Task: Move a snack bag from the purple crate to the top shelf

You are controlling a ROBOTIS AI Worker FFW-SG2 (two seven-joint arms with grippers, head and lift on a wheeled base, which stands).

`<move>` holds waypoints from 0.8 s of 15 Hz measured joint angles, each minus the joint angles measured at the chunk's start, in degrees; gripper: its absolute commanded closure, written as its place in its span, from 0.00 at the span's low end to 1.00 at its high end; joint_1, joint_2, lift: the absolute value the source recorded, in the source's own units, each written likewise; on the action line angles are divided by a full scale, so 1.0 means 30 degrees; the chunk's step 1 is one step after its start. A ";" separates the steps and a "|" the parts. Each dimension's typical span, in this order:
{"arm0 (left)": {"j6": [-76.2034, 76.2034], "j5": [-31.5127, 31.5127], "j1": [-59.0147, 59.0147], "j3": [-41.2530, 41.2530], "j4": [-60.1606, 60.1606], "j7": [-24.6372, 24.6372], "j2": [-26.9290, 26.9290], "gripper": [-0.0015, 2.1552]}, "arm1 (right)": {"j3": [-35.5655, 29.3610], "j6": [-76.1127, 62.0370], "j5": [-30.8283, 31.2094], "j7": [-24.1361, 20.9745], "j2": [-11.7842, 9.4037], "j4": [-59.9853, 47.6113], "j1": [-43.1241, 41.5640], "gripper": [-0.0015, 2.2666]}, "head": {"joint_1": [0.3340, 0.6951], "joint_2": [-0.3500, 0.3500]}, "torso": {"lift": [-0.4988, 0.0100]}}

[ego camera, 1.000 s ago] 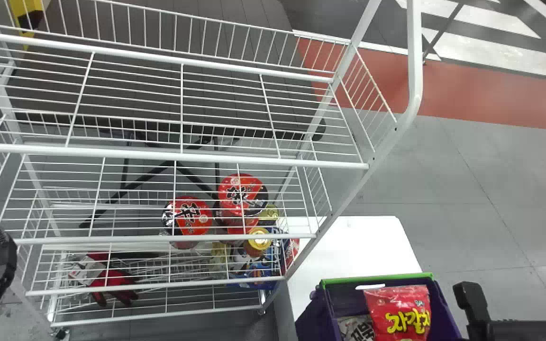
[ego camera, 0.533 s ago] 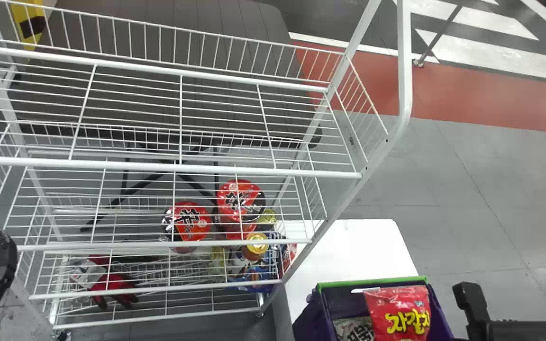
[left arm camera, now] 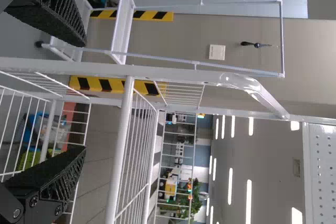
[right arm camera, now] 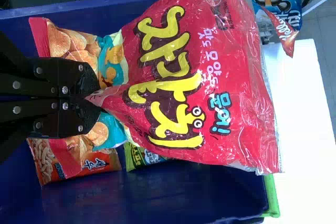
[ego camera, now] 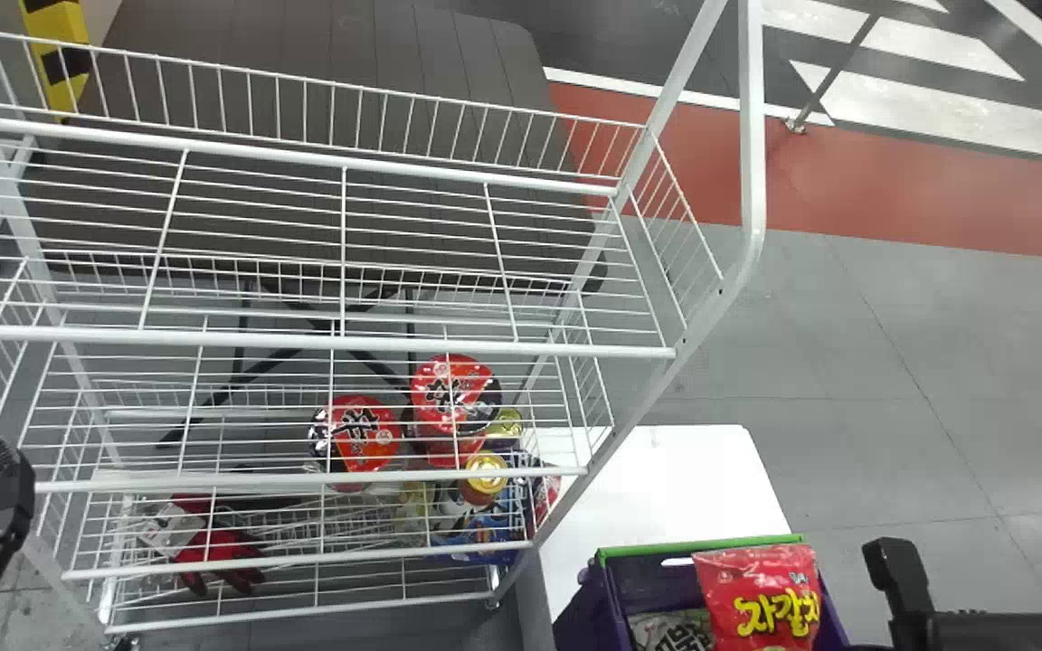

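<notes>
In the head view the right gripper (ego camera: 901, 579) is partly visible at the bottom right, beside the red snack bag (ego camera: 761, 592) over the purple crate (ego camera: 586, 608). The right wrist view has the right gripper (right arm camera: 94, 98) shut on one end of that red bag (right arm camera: 210, 93), with other snack bags (right arm camera: 79, 169) lower in the crate (right arm camera: 220, 198). At the head view's left edge is the left gripper (ego camera: 1, 488), away from the crate. Its fingers stand apart in the left wrist view, where the left gripper (left arm camera: 81, 95) faces the rack. The top shelf (ego camera: 340, 341) is white wire.
Red-lidded cups (ego camera: 363, 434), jars (ego camera: 485, 475) and red gloves (ego camera: 218, 547) are on lower rack levels. A curved white post (ego camera: 752, 181) bounds the rack's right side. The crate stands by a white tabletop (ego camera: 675, 479).
In the head view the rack's upper part has shifted down and slightly left, and the crate a little left and down. Both grippers and the held bag keep nearly the same place there.
</notes>
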 measured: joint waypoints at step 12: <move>-0.0085 0.0009 -0.0050 0.0030 0.0270 0.0001 -0.0006 0.05 | 0.0102 -0.0657 -0.0077 0.0042 0.0126 0.0114 -0.0029 0.91 | 1.00 0.00 | 0.94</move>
